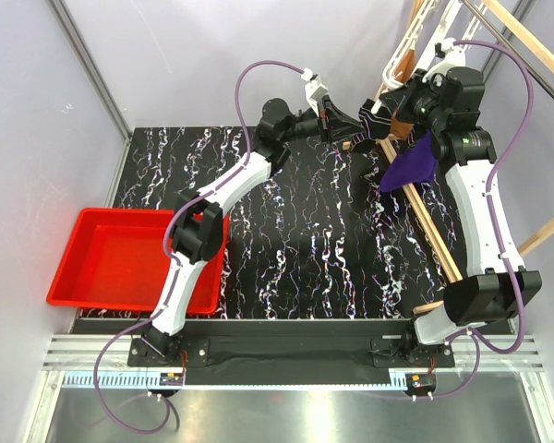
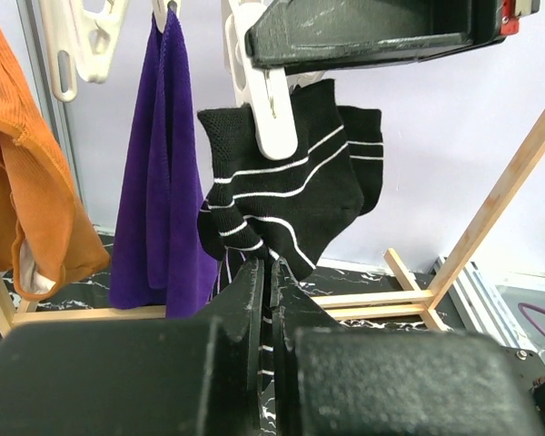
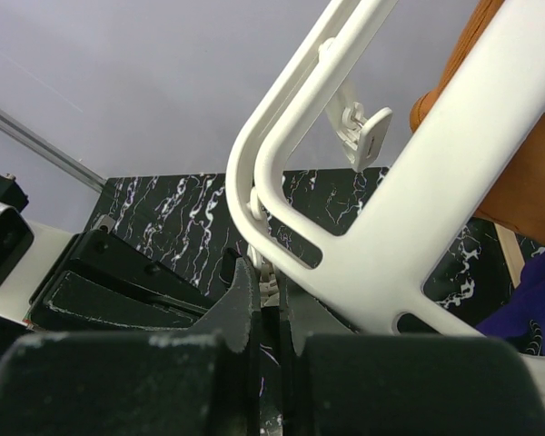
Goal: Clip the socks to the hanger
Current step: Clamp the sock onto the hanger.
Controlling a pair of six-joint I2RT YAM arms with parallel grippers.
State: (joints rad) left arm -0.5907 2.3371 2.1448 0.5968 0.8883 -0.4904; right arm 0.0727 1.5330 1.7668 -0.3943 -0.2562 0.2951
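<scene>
Beyond the red bin (image 1: 129, 263) at the near left, the left gripper (image 2: 271, 282) has its jaws nearly together, pinching the socks partway up. The socks hang at the far right of the table, just beside the purple cloth (image 2: 159, 182), with their cuff under a white clip (image 2: 272, 118). Farther up, the right gripper (image 3: 268, 291) is squeezed onto that clip's tab under the hanger (image 3: 391, 218). The clip seems to cover only the cuff's edge, so a downward tug from the left gripper, or an early release, could drop the socks.
</scene>
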